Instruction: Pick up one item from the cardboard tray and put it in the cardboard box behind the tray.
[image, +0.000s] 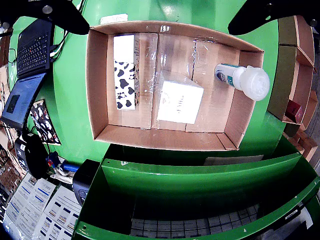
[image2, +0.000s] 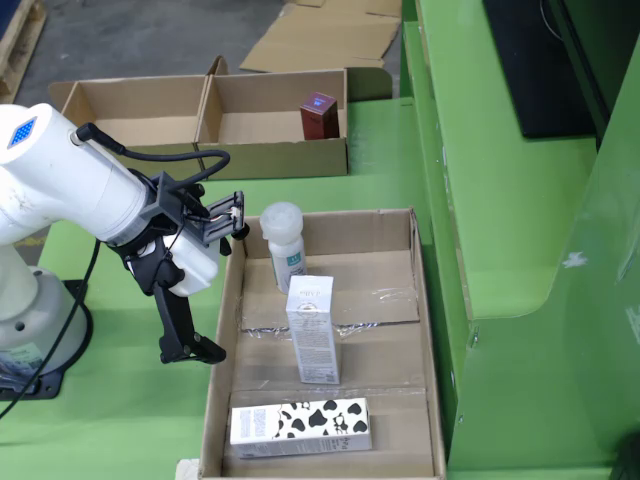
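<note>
The cardboard tray (image2: 426, 330) holds three items: a white bottle (image2: 283, 246) standing at its far end, a tall white carton (image2: 312, 330) upright in the middle, and a cow-patterned carton (image2: 300, 425) lying at the near end. The gripper view shows the same tray (image: 97, 75) from above, with the cow-patterned carton (image: 126, 70), the white carton (image: 179, 100) and the bottle (image: 242, 80). My gripper (image2: 195, 345) hangs just outside the tray's left wall, open and empty. Its two dark fingers sit wide apart at the top corners of the gripper view (image: 159, 25).
Behind the tray stands a two-compartment cardboard box (image2: 240, 150) with a dark red carton (image2: 319, 115) in its right compartment. Green metal shelving (image2: 500, 250) rises along the tray's right side. A laptop (image: 27, 65) lies left in the gripper view.
</note>
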